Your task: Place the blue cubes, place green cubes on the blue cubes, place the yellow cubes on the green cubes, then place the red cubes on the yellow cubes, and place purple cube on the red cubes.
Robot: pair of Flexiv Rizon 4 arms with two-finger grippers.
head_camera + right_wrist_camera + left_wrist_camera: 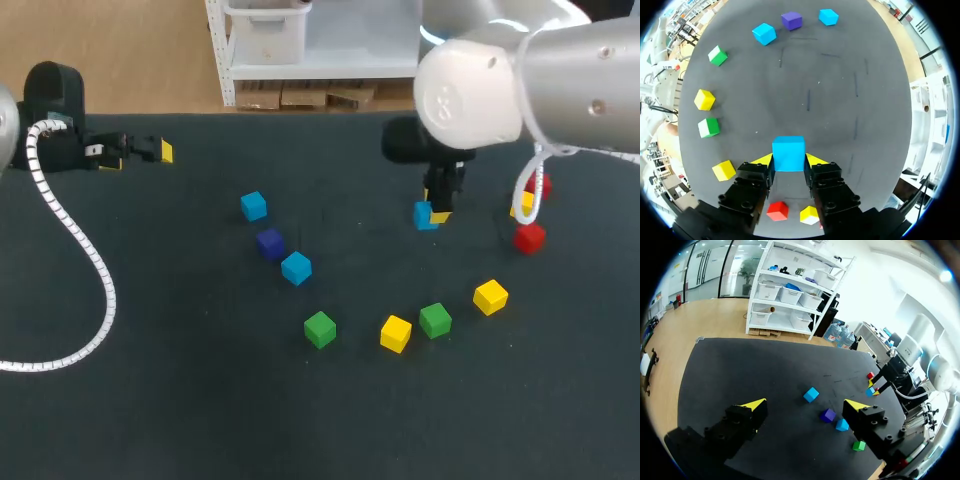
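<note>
My right gripper (788, 161) is clamped on the held blue cube (788, 152). One yellow tip presses each of its opposite sides, and the cube juts out just ahead of the fingers. In the head view this pair sits right of centre in the upper half of the frame, the cube showing under the wrist. I cannot tell whether it rests on the table (180, 400) or hangs just off it.

My left gripper (805, 404) is at the upper left of the head view, spread wide with nothing between its fingers.

Left of centre, a diagonal row runs down-right: the far blue cube (254, 206), the purple cube (270, 243) and the near blue cube (296, 268). Along the lower middle lie the left green cube (320, 329), the left yellow cube (396, 333), the right green cube (435, 320) and the right yellow cube (491, 297). A red cube (530, 238) lies at the right, well clear of my held cube.
</note>
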